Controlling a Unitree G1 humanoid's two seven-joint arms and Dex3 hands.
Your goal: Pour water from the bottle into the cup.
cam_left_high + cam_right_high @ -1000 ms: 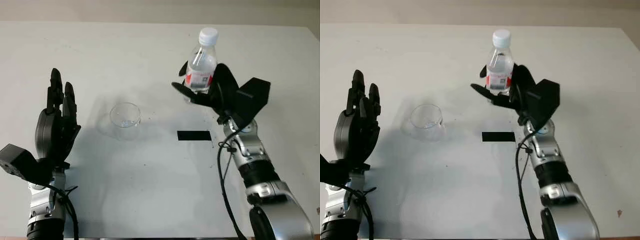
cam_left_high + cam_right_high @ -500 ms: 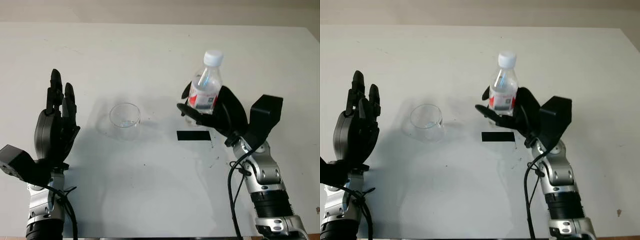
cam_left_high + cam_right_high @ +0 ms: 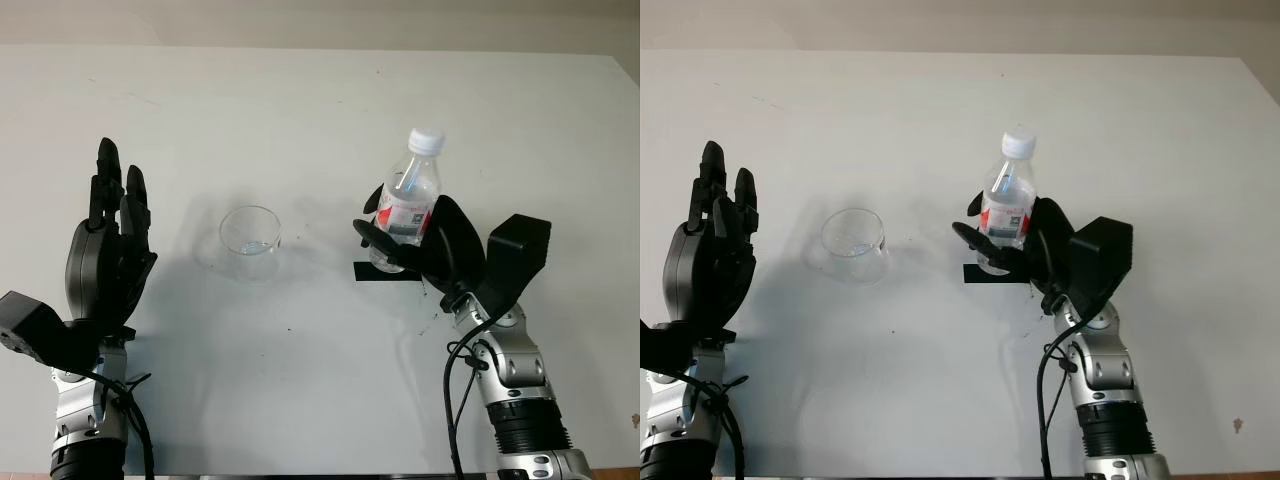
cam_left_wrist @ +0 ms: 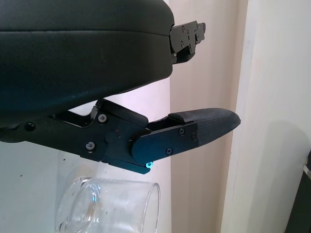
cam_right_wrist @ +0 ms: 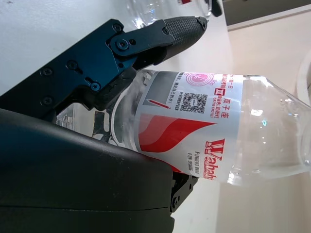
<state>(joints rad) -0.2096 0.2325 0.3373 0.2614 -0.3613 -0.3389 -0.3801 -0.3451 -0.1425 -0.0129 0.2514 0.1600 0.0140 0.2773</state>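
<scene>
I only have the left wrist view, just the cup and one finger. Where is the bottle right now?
Observer: The right hand grips the bottle, nearly upright, to the right of the cup.
Operator: Is it open for pouring?
Observer: No, the white cap is on.
Operator: Where does my left hand sit relative to the cup?
Observer: The left hand is open, raised to the cup's left and not touching it.
</scene>
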